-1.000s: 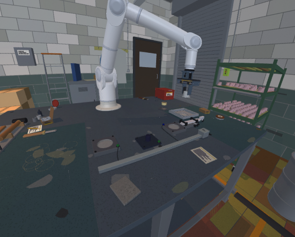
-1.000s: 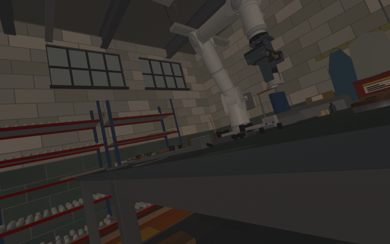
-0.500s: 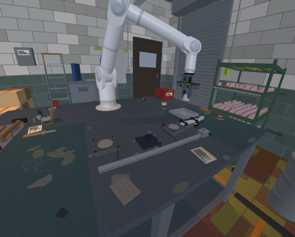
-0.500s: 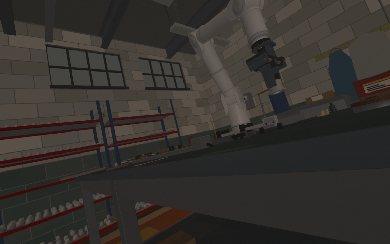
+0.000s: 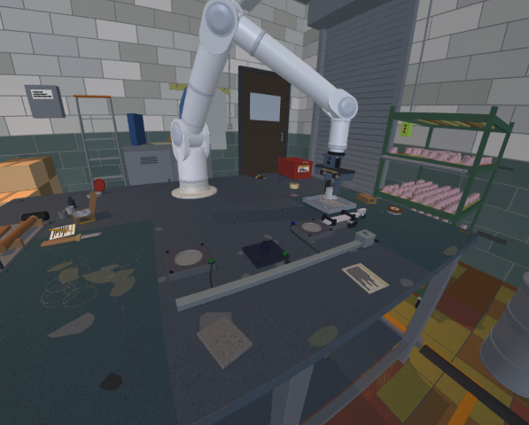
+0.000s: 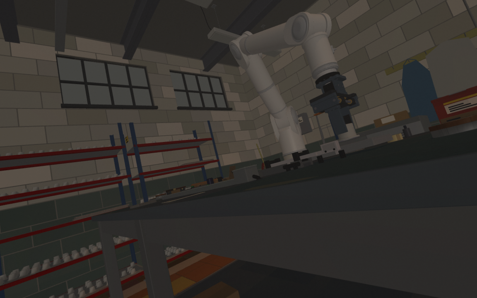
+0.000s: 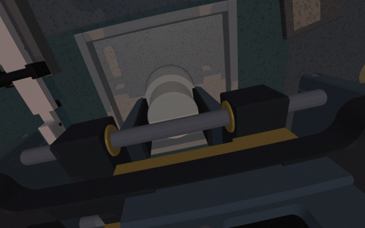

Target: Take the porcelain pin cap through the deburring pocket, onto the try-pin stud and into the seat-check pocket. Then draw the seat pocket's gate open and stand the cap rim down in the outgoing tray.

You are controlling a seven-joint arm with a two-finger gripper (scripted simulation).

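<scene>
At the table's far right a shallow grey outgoing tray (image 5: 323, 201) lies flat. Over it my gripper (image 5: 329, 191) stands upright, closed around the white porcelain pin cap (image 7: 170, 99), which is low over the tray floor (image 7: 161, 59). I cannot tell whether the cap touches the floor. In front of the tray sits the seat-check pocket (image 5: 312, 228) with its white and black gate (image 5: 345, 218) to the right. The dark try-pin stud plate (image 5: 264, 253) is left of that. The deburring pocket (image 5: 189, 259) is further left. My fingers hide the cap's sides.
A long grey rail (image 5: 273, 273) runs across the table in front of the fixtures. A red box (image 5: 294, 167) and a tape roll (image 5: 294, 185) sit behind the tray. A green rack (image 5: 438, 164) stands to the right. Tools lie at the left edge.
</scene>
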